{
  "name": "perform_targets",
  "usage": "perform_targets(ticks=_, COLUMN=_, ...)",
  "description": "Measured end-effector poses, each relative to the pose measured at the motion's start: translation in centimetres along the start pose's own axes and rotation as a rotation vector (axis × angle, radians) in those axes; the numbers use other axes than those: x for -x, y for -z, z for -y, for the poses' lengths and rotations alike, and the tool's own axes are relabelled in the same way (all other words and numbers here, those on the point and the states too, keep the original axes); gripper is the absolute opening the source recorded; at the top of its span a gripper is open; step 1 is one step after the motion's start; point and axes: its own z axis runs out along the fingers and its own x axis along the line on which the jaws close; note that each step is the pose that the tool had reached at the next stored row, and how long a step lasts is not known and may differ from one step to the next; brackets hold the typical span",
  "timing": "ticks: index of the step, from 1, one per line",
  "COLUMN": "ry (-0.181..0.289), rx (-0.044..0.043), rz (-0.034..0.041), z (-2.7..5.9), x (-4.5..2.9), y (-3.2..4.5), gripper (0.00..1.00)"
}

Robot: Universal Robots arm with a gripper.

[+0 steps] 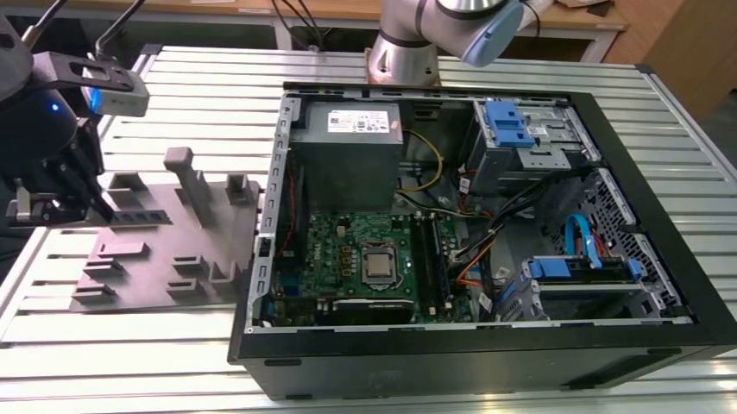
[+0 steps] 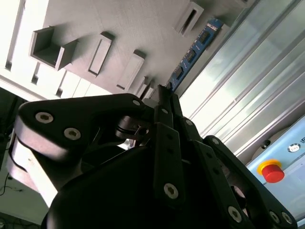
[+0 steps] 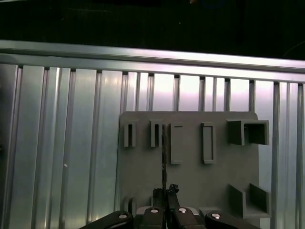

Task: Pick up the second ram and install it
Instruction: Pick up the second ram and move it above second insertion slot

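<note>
Well, at the far left of the exterior view the gripper (image 1: 102, 210) hangs low over the slatted metal table (image 1: 173, 362). Its fingers are drawn in narrow and clamp the second ram (image 1: 141, 216). The stick stands on its long edge and runs out from the fingertips towards the exterior view's right, over the grey fixture plate (image 1: 150, 259). I cannot tell whether the stick rests on the plate or sits just clear of it.

In the second wrist view the ram (image 2: 195, 50) shows blue with a row of black chips beyond the black gripper (image 2: 162, 93). In the first wrist view it is a thin dark line (image 3: 163, 152) above the plate's pockets.

Just beside the plate lies the open computer case (image 1: 461, 366), with its green motherboard (image 1: 334, 250) and the square silver processor (image 1: 378, 264) well apart from the stick.
</note>
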Motion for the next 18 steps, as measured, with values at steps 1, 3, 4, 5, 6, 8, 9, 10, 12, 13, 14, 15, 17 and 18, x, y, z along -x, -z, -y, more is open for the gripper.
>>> perform_targets(ticks=1, ry=0.0, rx=0.0001, rz=-0.0001, z=-0.01, x=0.01, y=0.18, gripper=0.14)
perform_targets(ticks=3, ry=0.0, rx=0.0001, rz=-0.0001, z=-0.02, x=0.02, y=0.53, gripper=0.14)
perform_targets(ticks=4, ry=0.0, rx=0.0, rz=0.0, z=-0.02, x=0.03, y=0.7, gripper=0.14)
perform_targets(ticks=5, ry=0.0, rx=0.0, rz=0.0, z=-0.03, x=0.04, y=0.89, gripper=0.14)
perform_targets(ticks=6, ry=0.0, rx=0.0, rz=0.0, z=-0.04, x=0.05, y=1.06, gripper=0.14)
perform_targets(ticks=8, ry=0.0, rx=0.0, rz=0.0, z=-0.04, x=0.06, y=1.37, gripper=0.14)
perform_targets(ticks=9, ry=0.0, rx=0.0001, rz=-0.0001, z=-0.05, x=0.06, y=1.52, gripper=0.14)
perform_targets(ticks=10, ry=0.0, rx=0.0, rz=0.0, z=-0.06, x=0.07, y=1.68, gripper=0.14)
perform_targets(ticks=12, ry=0.0, rx=0.0001, rz=0.0, z=-0.07, x=0.09, y=2.05, gripper=0.14)
perform_targets(ticks=13, ry=0.0, rx=0.0, rz=0.0, z=-0.08, x=0.09, y=2.25, gripper=0.14)
perform_targets(ticks=14, ry=0.0, rx=0.0, rz=0.0, z=-0.08, x=0.1, y=2.43, gripper=0.14)
perform_targets(ticks=15, ry=0.0, rx=0.0, rz=0.0, z=-0.09, x=0.11, y=2.6, gripper=0.14)
perform_targets(ticks=17, ry=0.0, rx=0.0, rz=0.0, z=-0.1, x=0.12, y=2.94, gripper=0.14)
perform_targets(ticks=18, ry=0.0, rx=0.0, rz=0.0, z=-0.11, x=0.13, y=3.12, gripper=0.14)
